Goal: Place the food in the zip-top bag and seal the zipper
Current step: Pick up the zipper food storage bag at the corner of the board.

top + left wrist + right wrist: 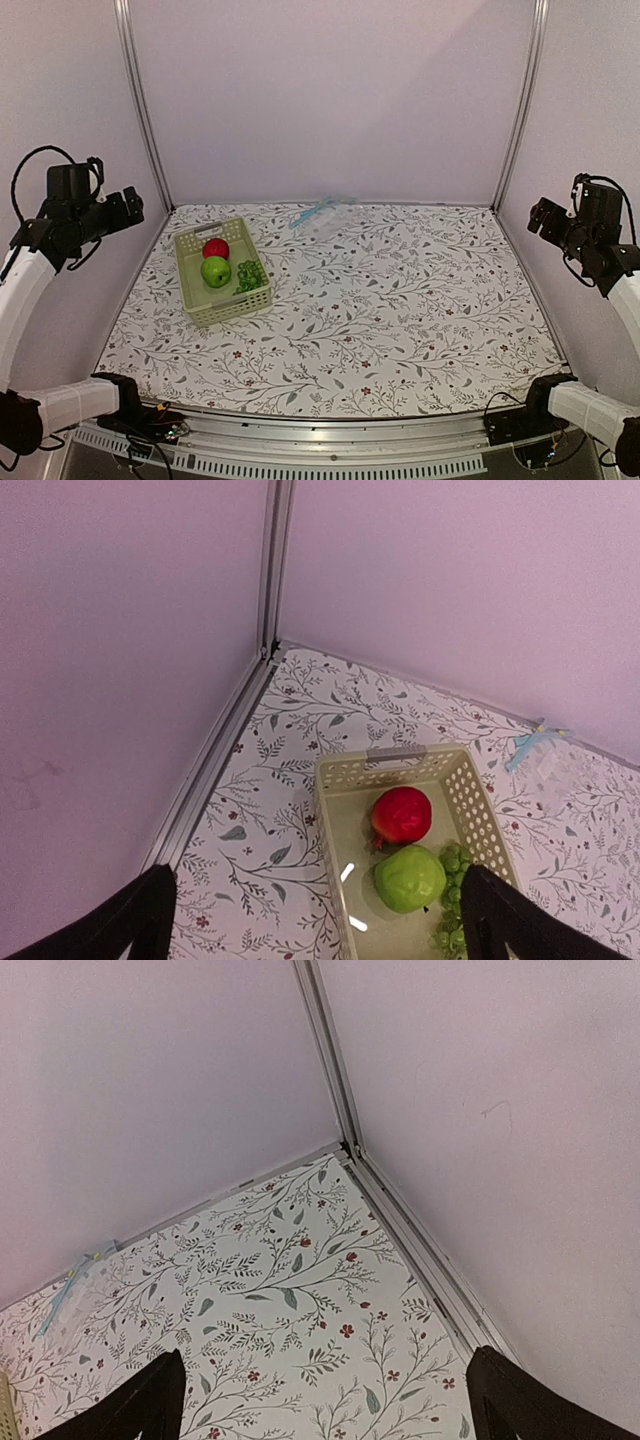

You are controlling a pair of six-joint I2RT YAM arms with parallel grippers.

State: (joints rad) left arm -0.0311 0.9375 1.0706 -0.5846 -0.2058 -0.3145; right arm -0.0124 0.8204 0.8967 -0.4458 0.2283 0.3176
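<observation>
Well, the left gripper (132,206) hangs high over the table's (420,320) left edge and the right gripper (538,216) over its right edge, each with jaws spread wide and holding nothing. The red pomegranate (215,248) and green apple (215,271) touch inside the basket (189,285) near the left edge, grapes (250,276) beside them. The bag (328,212) lies flat by the back wall, zipper (304,216) at its left end, well apart from the basket.

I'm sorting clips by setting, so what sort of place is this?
Likely a robot test booth, not a kitchen: plain lilac walls joined by metal rails, a floral table cover, plus a left arm and right arm bolted at its near edge.
</observation>
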